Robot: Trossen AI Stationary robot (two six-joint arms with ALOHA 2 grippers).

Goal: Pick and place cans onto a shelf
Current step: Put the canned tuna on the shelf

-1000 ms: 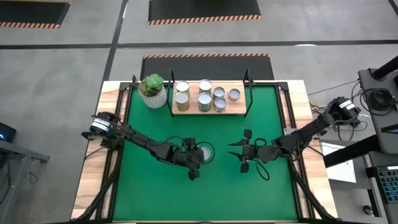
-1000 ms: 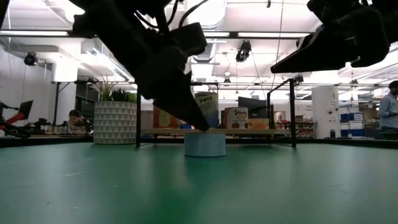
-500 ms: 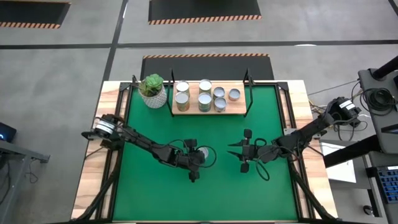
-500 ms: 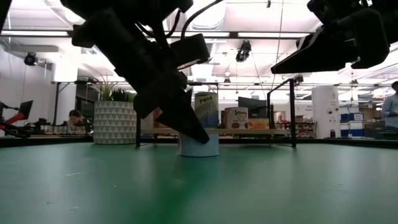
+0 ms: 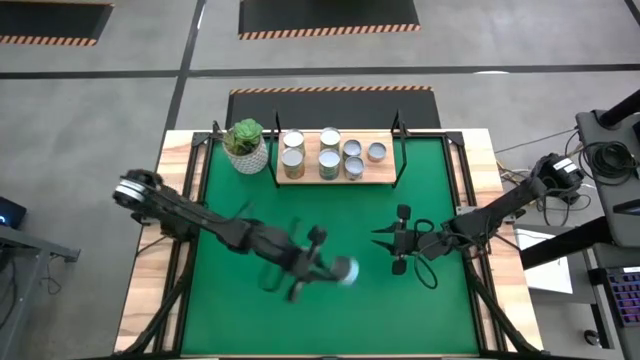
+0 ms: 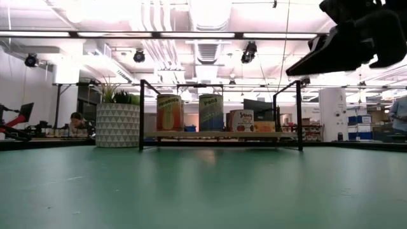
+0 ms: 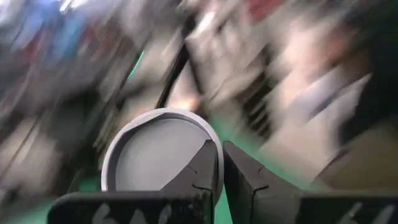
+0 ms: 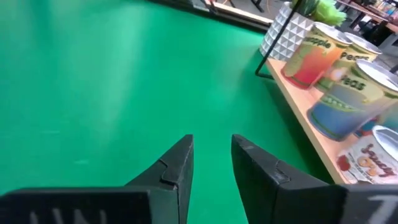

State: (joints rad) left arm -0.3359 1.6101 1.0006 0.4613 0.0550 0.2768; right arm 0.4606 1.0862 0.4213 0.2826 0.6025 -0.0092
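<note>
The floor [image 5: 100,110] around the worktop [image 5: 145,300] is grey concrete, with black mats [image 5: 328,16] edged in orange-black stripes. In the low view, the room behind has a white ceiling with long lamps [image 6: 121,35] and ducts [image 6: 206,16]. A person [image 6: 77,121] sits far off.

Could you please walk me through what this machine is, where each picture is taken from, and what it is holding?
This is a robot with two dark arms at a table with a green mat. One picture looks straight down from above, one looks level across the mat, and one comes from each wrist.

At the back stands a wooden shelf carrying seven cans, beside a potted plant.

The left gripper, near the middle of the mat, is shut on the rim of a flat can, which shows blurred at its tip from above. The low view shows nothing on the mat there, so the can seems lifted.

The right gripper hovers over bare mat, empty, fingers slightly apart.
</note>
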